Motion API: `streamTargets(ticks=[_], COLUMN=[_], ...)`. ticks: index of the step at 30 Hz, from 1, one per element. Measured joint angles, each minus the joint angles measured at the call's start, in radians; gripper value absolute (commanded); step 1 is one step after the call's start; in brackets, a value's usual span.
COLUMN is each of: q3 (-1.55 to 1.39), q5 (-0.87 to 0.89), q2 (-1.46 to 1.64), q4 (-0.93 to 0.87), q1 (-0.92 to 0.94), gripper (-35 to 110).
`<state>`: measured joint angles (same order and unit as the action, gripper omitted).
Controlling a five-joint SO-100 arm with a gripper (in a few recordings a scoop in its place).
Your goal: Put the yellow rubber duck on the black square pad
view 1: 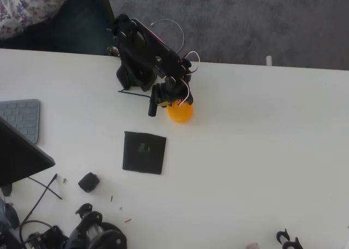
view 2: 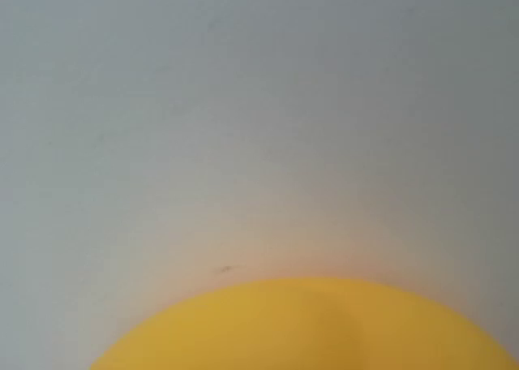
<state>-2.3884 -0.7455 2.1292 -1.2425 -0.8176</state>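
Observation:
The yellow rubber duck sits on the white table, just under the head of the black arm. In the wrist view the duck is a yellow dome along the bottom edge, very close to the camera. My gripper hangs over the duck's left side. One black finger points down to the left of the duck with a gap between them, so the jaws look open. The other finger is hidden over the duck. The black square pad lies flat below and to the left of the duck, with nothing on it.
A small black lumpy part lies left of and below the pad. A grey keyboard and a dark slanted screen stand at the left edge. Cables and black gear crowd the bottom left corner. The arm's base stands near the table's far edge.

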Motion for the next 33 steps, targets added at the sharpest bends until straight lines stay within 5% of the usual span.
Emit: streamTargets(ticks=[7, 33], q3=[0.0, 0.245], q5=[-0.002, 0.009], q2=[0.002, 0.0], q4=[0.002, -0.008], q1=[0.0, 0.002], gripper=[7, 6])
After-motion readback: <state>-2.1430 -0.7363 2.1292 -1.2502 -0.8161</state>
